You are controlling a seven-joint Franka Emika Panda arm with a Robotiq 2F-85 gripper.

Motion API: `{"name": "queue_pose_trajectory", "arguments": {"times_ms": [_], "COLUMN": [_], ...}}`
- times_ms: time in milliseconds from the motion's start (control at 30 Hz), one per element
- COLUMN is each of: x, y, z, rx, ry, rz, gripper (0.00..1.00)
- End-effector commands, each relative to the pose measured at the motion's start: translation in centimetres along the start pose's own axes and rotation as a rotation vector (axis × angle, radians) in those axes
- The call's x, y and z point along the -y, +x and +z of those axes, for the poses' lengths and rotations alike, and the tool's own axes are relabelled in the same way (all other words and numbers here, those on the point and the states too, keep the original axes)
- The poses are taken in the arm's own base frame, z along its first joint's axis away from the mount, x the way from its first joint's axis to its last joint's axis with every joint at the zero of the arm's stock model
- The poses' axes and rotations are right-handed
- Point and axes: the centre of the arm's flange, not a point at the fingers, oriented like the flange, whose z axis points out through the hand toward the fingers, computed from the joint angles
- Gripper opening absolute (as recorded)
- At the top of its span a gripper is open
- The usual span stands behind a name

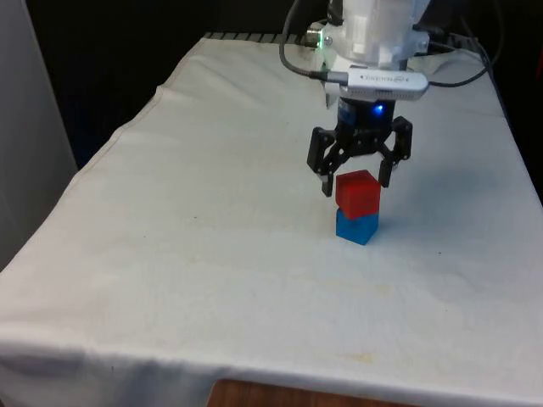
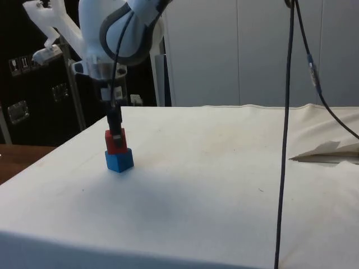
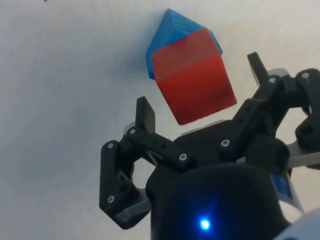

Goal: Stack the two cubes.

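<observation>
A: Cube positions?
B: Red cube (image 1: 357,193) sits on blue cube (image 1: 356,226), slightly askew, on the cloth-covered surface (image 1: 212,254).
A: End effector (image 1: 356,180)?
B: Released. Fingers (image 3: 145,113) spread to either side of the red cube, not touching it.

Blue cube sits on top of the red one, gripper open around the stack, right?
Order is reversed: the red cube sits on top of the blue cube, as the front view and the side view show. The rest holds: the gripper is open, its fingers straddling the red cube without touching it.
</observation>
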Motion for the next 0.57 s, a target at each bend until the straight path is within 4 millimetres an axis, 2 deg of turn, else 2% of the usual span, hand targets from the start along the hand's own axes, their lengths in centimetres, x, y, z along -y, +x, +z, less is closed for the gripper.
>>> {"name": "queue_pose_trajectory", "arguments": {"times_ms": [0, 233, 267, 300, 500, 533], "x": [-0.1, -0.3, -0.4, -0.4, -0.7, -0.7], "y": [0.0, 0.1, 0.1, 0.1, 0.1, 0.2], "z": [-1.0, -3.6, -3.3, -4.3, -6.3, -5.9], "rx": [-0.001, -0.005, -0.006, -0.007, -0.011, -0.015], "ry": [0.002, 0.003, -0.002, 0.001, -0.001, -0.005], "rz": [0.001, 0.007, 0.005, 0.007, 0.011, 0.008], "gripper": [1.00, 1.00, 1.00, 1.00, 1.00, 1.00]}}
